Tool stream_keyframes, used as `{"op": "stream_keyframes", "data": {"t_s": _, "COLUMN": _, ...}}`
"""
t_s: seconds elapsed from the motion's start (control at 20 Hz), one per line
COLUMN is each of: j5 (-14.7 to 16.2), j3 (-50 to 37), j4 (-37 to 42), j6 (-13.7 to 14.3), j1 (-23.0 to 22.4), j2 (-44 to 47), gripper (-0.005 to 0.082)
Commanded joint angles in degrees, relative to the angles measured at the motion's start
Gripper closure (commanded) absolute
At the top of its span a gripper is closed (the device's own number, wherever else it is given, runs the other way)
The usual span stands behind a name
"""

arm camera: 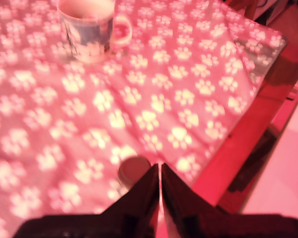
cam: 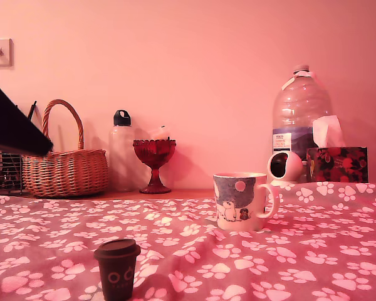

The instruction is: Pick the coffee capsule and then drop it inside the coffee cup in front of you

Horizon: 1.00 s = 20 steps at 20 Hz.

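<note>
While my gripper (arm camera: 160,171) hovers pinched shut and empty, I see the coffee capsule (arm camera: 133,169) just beside it (coffee cup (arm camera: 87,27) waiting well apart).

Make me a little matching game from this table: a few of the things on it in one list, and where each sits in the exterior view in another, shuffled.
Things:
1. coffee capsule
2. coffee cup
3. wicker basket
4. tissue box

Places:
A. far back at the exterior view's left, by the wall
B. nearest the camera, low on the paw-print cloth
C. far back at the exterior view's right, beside the big water bottle
D. middle of the cloth, handle toward the exterior view's right

Pairs: 1-B, 2-D, 3-A, 4-C
</note>
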Motion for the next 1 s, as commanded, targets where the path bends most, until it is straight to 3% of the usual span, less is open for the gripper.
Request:
{"op": "stream_keyframes", "data": {"t_s": 0.0, "j5": -0.07, "j3": -3.17, "j4": 1.16, "j6": -0.17, "j1": 0.17, "j2": -1.68, "gripper": 0.0789}}
{"op": "stream_keyframes", "data": {"t_s": 0.35, "j5": 2.86, "j3": -6.56, "j4": 3.41, "j6": 1.75, "j1": 3.06, "j2": -5.29, "gripper": 0.079}}
{"op": "stream_keyframes", "data": {"t_s": 0.65, "j5": 3.41, "j3": -6.56, "j4": 4.83, "j6": 3.08, "j1": 3.54, "j2": -1.16, "gripper": 0.0764}}
{"op": "stream_keyframes", "data": {"t_s": 0.7, "j5": 3.45, "j3": -6.56, "j4": 5.68, "j6": 3.02, "j1": 3.54, "j2": -0.17, "gripper": 0.0672}}
{"op": "stream_keyframes", "data": {"t_s": 0.8, "j5": 3.1, "j3": -6.56, "j4": 6.86, "j6": 1.46, "j1": 3.54, "j2": 1.57, "gripper": 0.0323}}
{"op": "stream_keyframes", "data": {"t_s": 0.85, "j5": 2.99, "j3": -6.56, "j4": 6.91, "j6": 1.66, "j1": 3.54, "j2": 2.34, "gripper": 0.0189}}
{"op": "stream_keyframes", "data": {"t_s": 0.95, "j5": 2.89, "j3": -6.56, "j4": 7.85, "j6": 3.39, "j1": 3.54, "j2": 4.17, "gripper": 0.0152}}
